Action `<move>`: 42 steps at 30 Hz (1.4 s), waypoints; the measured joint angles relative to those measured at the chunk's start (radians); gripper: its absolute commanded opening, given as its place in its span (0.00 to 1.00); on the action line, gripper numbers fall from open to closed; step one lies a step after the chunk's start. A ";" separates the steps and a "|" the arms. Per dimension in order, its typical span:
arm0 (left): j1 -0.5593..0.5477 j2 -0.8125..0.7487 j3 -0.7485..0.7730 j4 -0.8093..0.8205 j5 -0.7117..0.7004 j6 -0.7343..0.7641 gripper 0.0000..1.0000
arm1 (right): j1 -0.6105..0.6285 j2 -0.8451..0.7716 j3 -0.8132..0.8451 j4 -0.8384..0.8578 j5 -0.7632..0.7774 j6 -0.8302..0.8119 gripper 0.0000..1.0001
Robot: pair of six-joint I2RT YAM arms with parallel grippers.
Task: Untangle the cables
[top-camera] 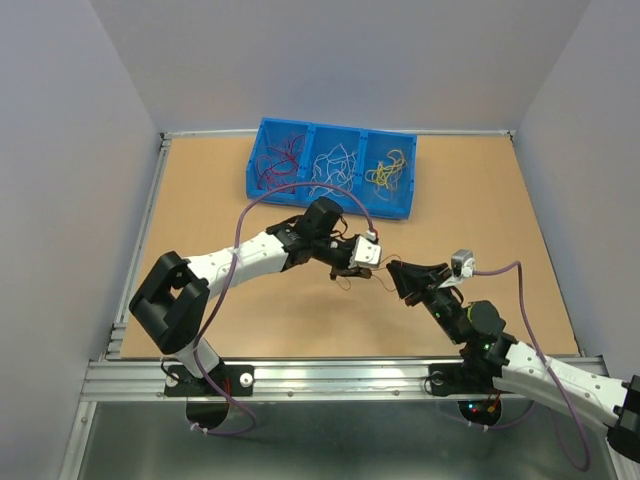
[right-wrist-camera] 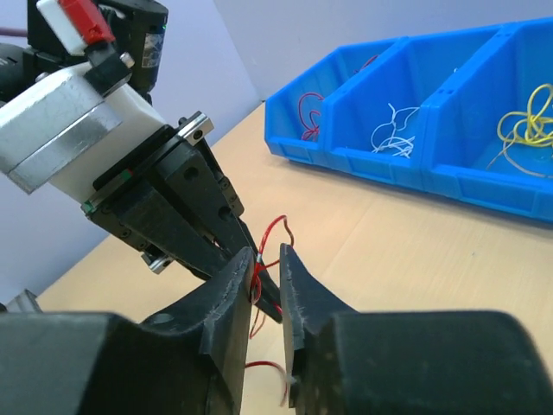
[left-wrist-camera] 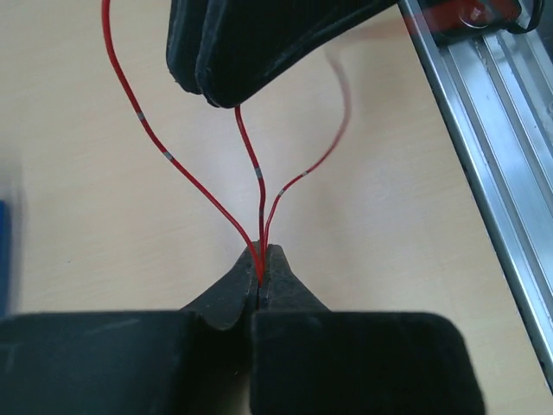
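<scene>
Left claw (left-wrist-camera: pixel 262 259) is clamped on the red cables (left-wrist-camera: pixel 258 173) above mid-counter (top-camera: pixel 250 320), anchoring the strands. Right claw (right-wrist-camera: pixel 268 259) has its tips slightly apart around them, likely to tug one free. Other cables are in the blue bin (top-camera: pixel 395 208) at the far edge.

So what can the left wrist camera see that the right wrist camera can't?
Only the left wrist camera shows the silver rail at the table's edge, and the left gripper pinched shut on the red cable. Only the right wrist camera shows the inside of the blue bin, with white cables and yellow cables in separate compartments, and the right gripper with its jaws slightly apart. Both show the red cable, the two grippers close together, and the tan table.
</scene>
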 measured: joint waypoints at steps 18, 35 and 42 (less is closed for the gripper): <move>0.368 -0.057 -0.008 0.470 -0.362 -0.504 0.00 | 0.000 -0.185 0.000 -0.027 0.043 0.000 0.86; 0.569 0.381 0.402 0.451 -0.700 -0.715 0.99 | 0.000 -0.224 0.000 -0.082 0.048 0.000 0.86; 0.573 0.327 0.385 0.399 -0.753 -0.705 0.99 | 0.000 -0.224 0.000 -0.095 0.049 0.000 0.86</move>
